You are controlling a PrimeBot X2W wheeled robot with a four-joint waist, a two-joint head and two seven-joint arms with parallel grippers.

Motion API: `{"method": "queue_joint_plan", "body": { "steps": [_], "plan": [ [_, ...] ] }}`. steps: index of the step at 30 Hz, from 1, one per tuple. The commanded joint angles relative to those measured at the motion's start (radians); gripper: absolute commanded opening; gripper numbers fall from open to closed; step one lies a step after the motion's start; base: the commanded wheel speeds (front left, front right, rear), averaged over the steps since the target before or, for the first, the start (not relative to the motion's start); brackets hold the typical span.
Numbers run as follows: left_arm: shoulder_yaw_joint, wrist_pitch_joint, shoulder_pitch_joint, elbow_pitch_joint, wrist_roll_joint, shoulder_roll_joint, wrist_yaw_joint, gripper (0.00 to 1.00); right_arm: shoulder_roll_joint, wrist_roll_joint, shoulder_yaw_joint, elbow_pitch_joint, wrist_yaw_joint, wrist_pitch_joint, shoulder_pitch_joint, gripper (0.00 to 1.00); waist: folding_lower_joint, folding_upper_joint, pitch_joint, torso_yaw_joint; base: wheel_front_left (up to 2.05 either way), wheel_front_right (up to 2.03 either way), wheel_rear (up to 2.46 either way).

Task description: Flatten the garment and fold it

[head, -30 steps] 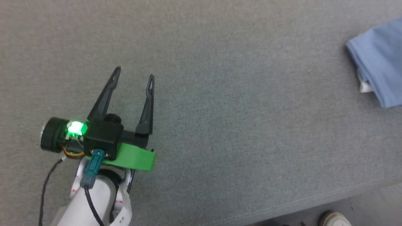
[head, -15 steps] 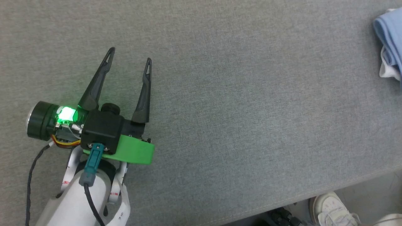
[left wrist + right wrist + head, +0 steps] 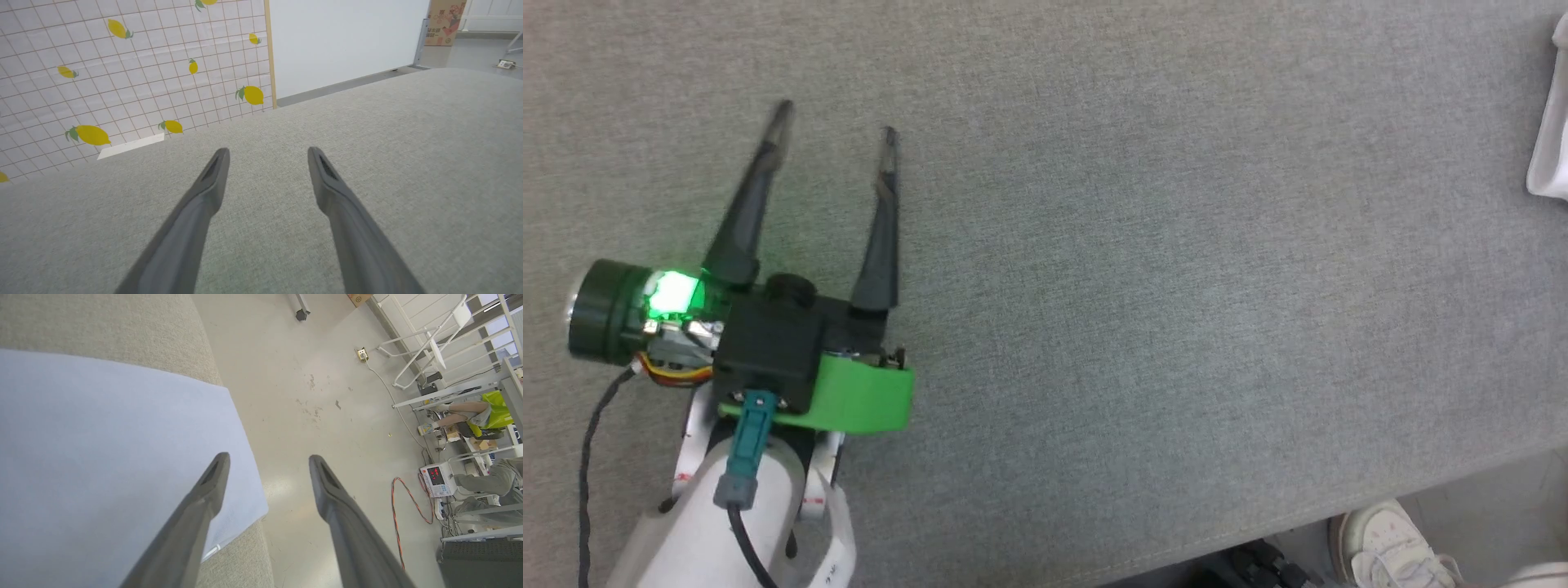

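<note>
Spread wide and holding nothing: both left gripper (image 3: pixel 836 122) and right gripper (image 3: pixel 268 456) (partly over the garment (image 3: pixel 102 437)). Lying smooth at the right edge of the grey surface (image 3: pixel 1176 286) — apparently folded; perhaps only small tidying left.

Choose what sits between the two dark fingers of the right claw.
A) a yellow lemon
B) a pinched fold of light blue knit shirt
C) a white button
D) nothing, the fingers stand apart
D: the right claw is open with pale floor in its gap; the light blue knit shirt lies spread on the grey upholstery.
</note>
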Motion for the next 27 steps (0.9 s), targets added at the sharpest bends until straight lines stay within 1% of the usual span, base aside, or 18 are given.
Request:
{"method": "queue_joint_plan", "body": {
  "steps": [1, 5, 10, 14, 17, 21, 24, 27],
  "plan": [
    [0.002, -0.014, -0.002, 0.005, 0.004, -0.01, 0.011, 1.0, -0.001, -0.013, 0.0, 0.015, -0.002, -0.015, -0.021, 1.0, -0.0001, 0.0, -0.018, 0.012, 0.0, 0.0, 0.0],
    [0.014, -0.053, 0.013, 0.028, -0.019, -0.037, 0.039, 1.0, -0.005, -0.027, -0.001, 0.044, -0.002, -0.043, -0.03, 1.0, -0.0001, 0.0, -0.057, 0.03, 0.0, 0.0, 0.0],
    [0.021, -0.107, 0.035, 0.075, -0.054, -0.057, 0.051, 1.0, 0.002, -0.031, -0.004, 0.055, -0.002, -0.098, -0.036, 1.0, -0.0001, 0.0, -0.135, 0.057, 0.0, 0.0, 0.0],
    [0.022, -0.146, 0.064, 0.117, -0.083, -0.077, 0.059, 1.0, 0.03, -0.002, -0.015, 0.048, -0.002, -0.151, -0.036, 1.0, -0.0001, 0.0, -0.218, 0.087, 0.0, 0.0, 0.0],
    [0.028, -0.166, 0.092, 0.146, -0.101, -0.086, 0.069, 1.0, 0.063, 0.033, -0.001, 0.028, -0.002, -0.184, -0.024, 1.0, -0.0001, 0.0, -0.289, 0.118, 0.0, 0.0, 0.0],
    [0.042, -0.184, 0.129, 0.166, -0.129, -0.091, 0.076, 1.0, 0.117, 0.092, 0.029, -0.049, -0.002, -0.217, 0.02, 1.0, -0.0001, 0.0, -0.372, 0.161, 0.0, 0.0, 0.0],
    [0.056, -0.194, 0.161, 0.176, -0.152, -0.09, 0.079, 1.0, 0.163, 0.15, 0.045, -0.151, -0.002, -0.231, 0.087, 1.0, -0.0001, 0.0, -0.432, 0.191, 0.0, 0.0, 0.0],
    [0.068, -0.203, 0.193, 0.192, -0.181, -0.092, 0.076, 1.0, 0.222, 0.198, 0.06, -0.278, -0.002, -0.235, 0.182, 1.0, -0.0001, 0.0, -0.488, 0.215, 0.0, 0.0, 0.0]
  ]
}}
